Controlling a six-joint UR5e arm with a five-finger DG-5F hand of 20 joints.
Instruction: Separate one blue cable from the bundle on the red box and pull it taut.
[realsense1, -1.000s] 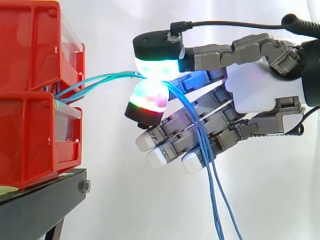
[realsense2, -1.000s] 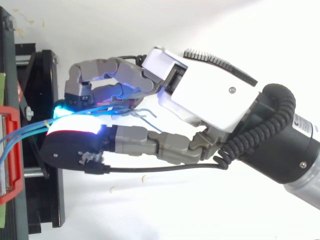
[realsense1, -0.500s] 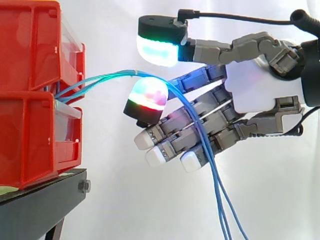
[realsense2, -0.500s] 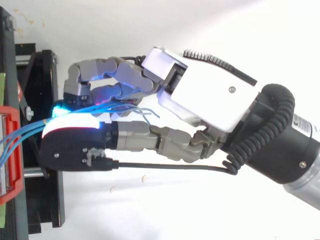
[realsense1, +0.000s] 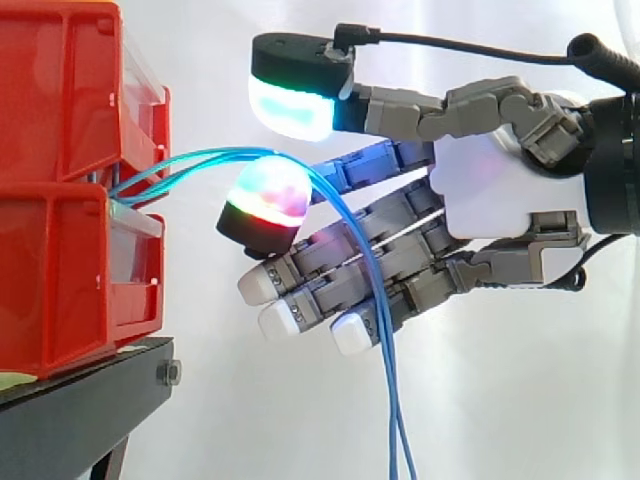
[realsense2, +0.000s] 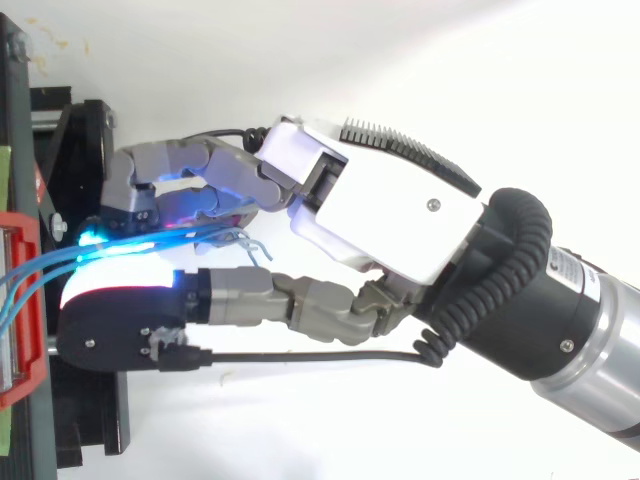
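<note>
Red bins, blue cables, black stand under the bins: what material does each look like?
Red bins: moulded plastic, glossy, with highlights along the rims and clear front panels. Blue cables: thin flexible strands in a smooth, plastic-looking jacket; they bend in an arc and hang limp. Black stand: probably painted metal, matte, with a bolt head at its corner; not certain.

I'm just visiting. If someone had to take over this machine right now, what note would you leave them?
Hand: open, thumb pad clear above the finger pad.
Blue cables: run from the red bins, drape together over that finger pad, then hang down slack.
Done: bundle hooked over a finger.
Left: single out one cable, pinch it, pull it taut.
</note>
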